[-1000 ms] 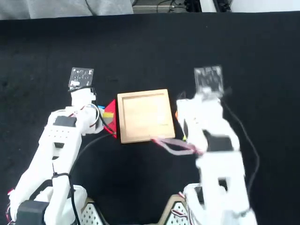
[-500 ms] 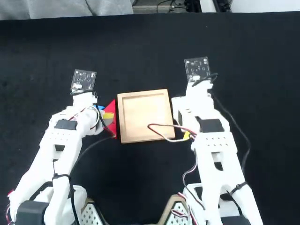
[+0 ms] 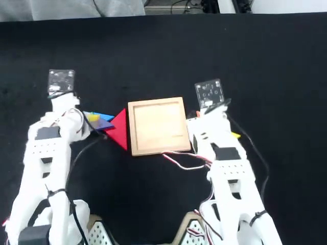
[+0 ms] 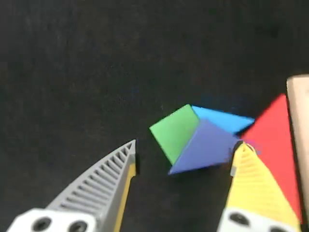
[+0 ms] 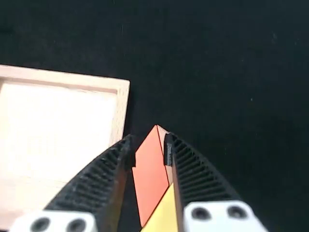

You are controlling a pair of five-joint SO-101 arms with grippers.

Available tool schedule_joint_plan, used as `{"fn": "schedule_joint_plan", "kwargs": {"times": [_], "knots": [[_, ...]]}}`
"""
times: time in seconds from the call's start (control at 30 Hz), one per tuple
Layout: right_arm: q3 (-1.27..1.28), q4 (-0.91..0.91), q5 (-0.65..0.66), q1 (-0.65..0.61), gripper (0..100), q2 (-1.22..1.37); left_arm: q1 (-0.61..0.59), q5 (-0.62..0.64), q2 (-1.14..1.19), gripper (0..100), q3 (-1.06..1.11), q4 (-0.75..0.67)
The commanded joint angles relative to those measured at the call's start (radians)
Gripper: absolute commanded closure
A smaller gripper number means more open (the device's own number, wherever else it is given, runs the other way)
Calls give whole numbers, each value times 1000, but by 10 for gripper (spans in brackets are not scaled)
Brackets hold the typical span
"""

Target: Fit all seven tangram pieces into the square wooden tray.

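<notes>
- The square wooden tray [image 3: 156, 100] lies at the middle of the high view with nothing in it. By my reading no piece has been fitted yet and the task is at its first pick.
- Left of the tray, a red triangle [image 3: 118, 130] lies just beside its rim. Beyond it a violet-blue triangle [image 4: 205, 145], a light blue piece [image 4: 222, 118] and a green square [image 4: 174, 133] are bunched together, touching or overlapping.
- Right of the tray, an orange piece [image 5: 149, 174] lies near the rim with a yellow piece [image 5: 159, 212] touching it.
- The left tool [image 4: 188, 145] hangs over the left cluster with its jaws spread wide, holding nothing. One fingertip sits at the edge of the violet-blue triangle, next to the red one.
- The right tool [image 5: 148, 140] is parted only narrowly, and the orange piece's pointed end shows in the gap. It looks set to pinch but I judge it not yet clamped.
- Next, the right tool would need to close squarely on the orange piece without dragging the yellow one, then lift and carry it over the rim.
- The left tool would need to single out one piece, since the cluster is tight.
</notes>
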Motion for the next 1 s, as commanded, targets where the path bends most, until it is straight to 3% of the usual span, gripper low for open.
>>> {"fn": "schedule_joint_plan", "kwargs": {"times": [0.0,0.13,0.33,0.47,0.57,0.73,0.87,0.97], "knots": [[2,-58,8,-6,892,-35,35,-267,-38,689,-82,91],[4,-58,8,-6,892,-35,70,-184,0,690,-131,74],[8,-58,8,-6,892,-35,73,21,245,690,-205,-169],[10,-58,9,-6,892,-35,67,14,427,690,-209,-287],[10,-58,28,-6,892,-35,41,-84,493,690,-199,-290],[10,-63,69,-8,892,-35,-36,-207,405,690,-110,-222],[10,-64,71,-8,892,-35,-104,-212,196,690,-67,-176],[10,-64,71,-8,892,-35,-74,-193,25,690,-25,-104]]}}
